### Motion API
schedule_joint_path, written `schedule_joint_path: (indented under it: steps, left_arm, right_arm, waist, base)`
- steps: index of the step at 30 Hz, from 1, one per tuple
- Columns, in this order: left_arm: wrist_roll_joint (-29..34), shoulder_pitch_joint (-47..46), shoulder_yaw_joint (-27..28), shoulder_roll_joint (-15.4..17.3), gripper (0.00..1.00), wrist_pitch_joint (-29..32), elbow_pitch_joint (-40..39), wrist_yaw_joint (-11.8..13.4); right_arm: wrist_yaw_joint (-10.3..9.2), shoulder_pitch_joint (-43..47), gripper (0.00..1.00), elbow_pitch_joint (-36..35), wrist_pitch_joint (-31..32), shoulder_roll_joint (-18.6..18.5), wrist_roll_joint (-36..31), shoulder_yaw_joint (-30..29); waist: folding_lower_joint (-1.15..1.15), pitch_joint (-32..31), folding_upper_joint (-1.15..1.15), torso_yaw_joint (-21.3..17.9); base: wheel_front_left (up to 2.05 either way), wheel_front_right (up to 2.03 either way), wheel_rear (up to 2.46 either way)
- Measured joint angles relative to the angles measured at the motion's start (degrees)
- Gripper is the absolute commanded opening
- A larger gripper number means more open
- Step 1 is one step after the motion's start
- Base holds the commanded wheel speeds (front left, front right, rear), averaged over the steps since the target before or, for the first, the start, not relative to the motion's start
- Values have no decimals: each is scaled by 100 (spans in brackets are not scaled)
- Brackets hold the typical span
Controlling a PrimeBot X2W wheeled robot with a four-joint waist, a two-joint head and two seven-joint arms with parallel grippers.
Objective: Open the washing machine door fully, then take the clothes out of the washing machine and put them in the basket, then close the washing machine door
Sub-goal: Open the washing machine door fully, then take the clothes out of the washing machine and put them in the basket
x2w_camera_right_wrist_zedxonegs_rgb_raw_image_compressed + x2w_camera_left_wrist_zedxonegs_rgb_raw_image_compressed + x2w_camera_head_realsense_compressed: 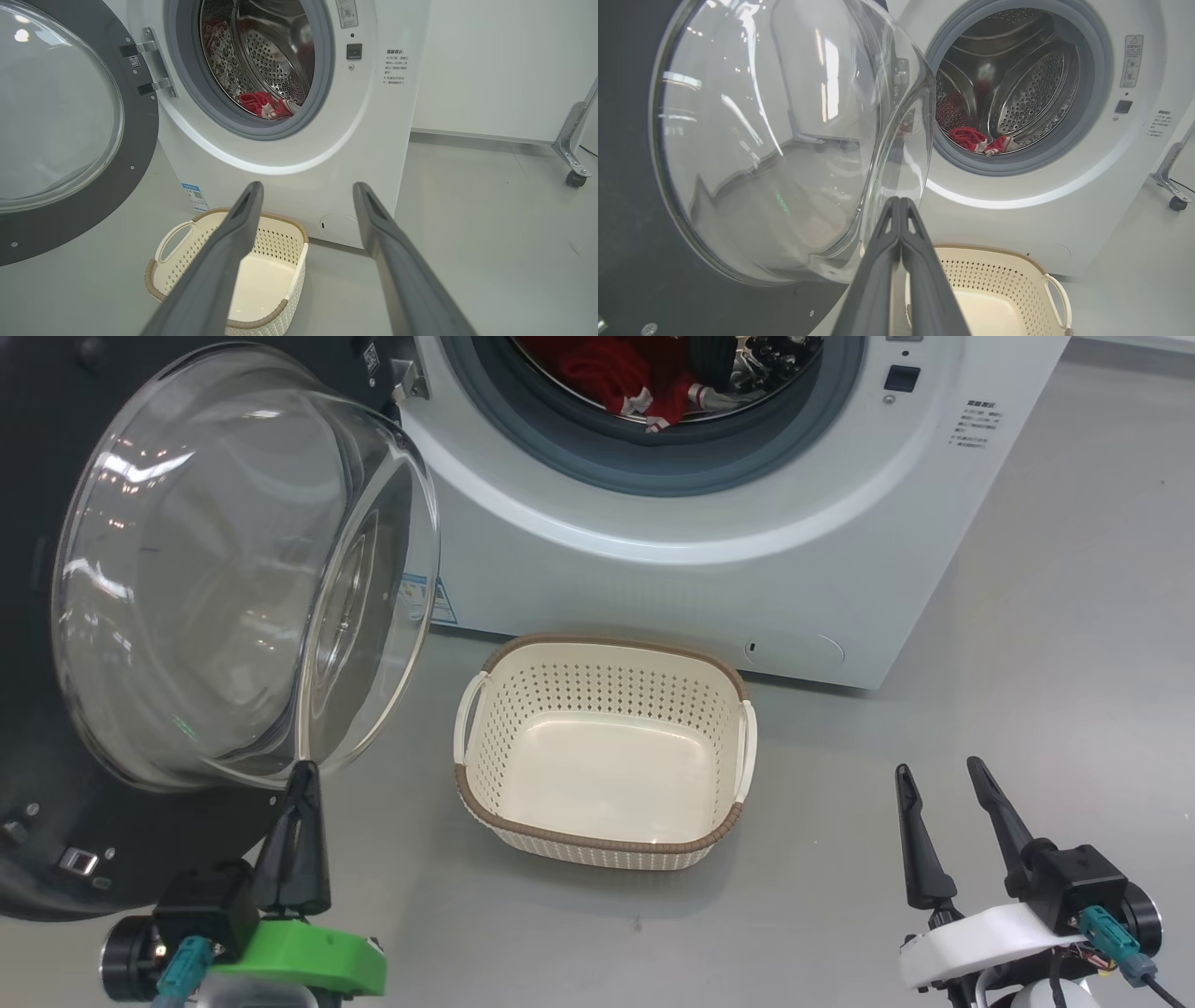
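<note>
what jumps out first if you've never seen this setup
The big round door with its bulging clear glass bowl hangs open on the left. Inside the white washing machine lie bright red clothes, and an empty cream perforated plastic basket sits on the grey floor in front of it.

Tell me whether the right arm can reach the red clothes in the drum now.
Probably yes: the washing machine door is swung wide left, nothing blocks the clothes, the right gripper is open, and the basket sits lower.
</note>
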Motion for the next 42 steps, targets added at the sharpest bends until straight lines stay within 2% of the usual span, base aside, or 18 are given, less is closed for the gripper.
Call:
schedule_joint_path:
  steps: [12,13,14,16,18,19,30,34,42]
  left_arm:
    - [99,128,-375,-29,0,-56,71,-55]
    - [115,128,-388,-29,7,-66,78,-55]
    - [121,129,-399,-30,23,-66,87,-55]
    - [121,129,-399,-31,42,-66,102,-55]
    - [121,131,-385,-31,90,-67,112,-53]
    - [121,134,-374,-31,100,-67,118,-48]
    - [121,182,-304,-35,100,-68,189,-16]
    - [135,181,-356,-41,100,-66,215,-14]
    - [148,181,-311,-42,100,-65,250,12]
  right_arm:
    - [1,-1,100,-13,0,1,53,146]
    - [1,-1,100,-18,0,0,54,162]
    - [1,0,100,-27,0,0,54,171]
    - [1,1,100,-52,0,0,62,200]
    - [-1,1,100,-94,0,0,63,225]
    - [-4,1,100,-116,0,0,63,234]
    - [-111,33,100,-265,0,0,221,240]
    - [-193,100,100,-318,0,0,233,181]
    - [-210,157,100,-345,0,3,237,245]
  waist:
    - [0,-105,0,-424]
    - [0,-117,0,-464]
    - [0,-130,0,-505]
    - [0,-154,0,-590]
    - [0,-176,0,-679]
    - [0,-184,0,-724]
    - [0,-279,0,-1154]
    - [0,-310,0,-1222]
    - [0,-330,0,-1325]
  base:
    - [0,0,0]
    - [0,0,0]
    - [0,0,0]
    - [0,0,0]
    - [0,0,0]
    - [0,0,0]
    - [0,0,0]
    - [0,0,0]
    - [0,0,0]
